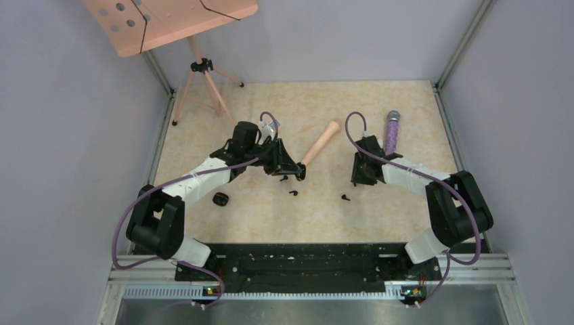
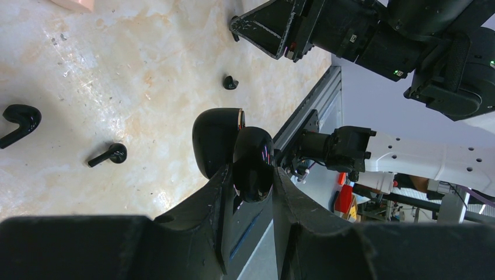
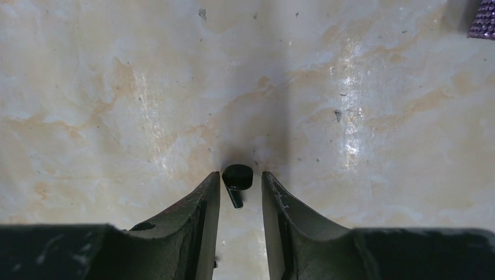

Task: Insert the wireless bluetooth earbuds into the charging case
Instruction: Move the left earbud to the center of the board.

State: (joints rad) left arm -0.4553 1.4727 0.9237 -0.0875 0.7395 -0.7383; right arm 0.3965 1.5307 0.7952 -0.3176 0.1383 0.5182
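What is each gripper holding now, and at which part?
The left gripper clamps the open charging case by one of its halves. An earbud sits inside the right gripper; it is not gripped.

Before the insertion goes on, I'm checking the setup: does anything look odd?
Yes: four earbuds lie loose on the table, two more than a pair: two near the left gripper, which holds the open charging case, two at the right gripper.

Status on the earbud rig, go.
Left gripper shut on charging case, lid open. Right gripper open, tips straddling one earbud on the table. Another earbud loose nearby; nothing seen in the way.
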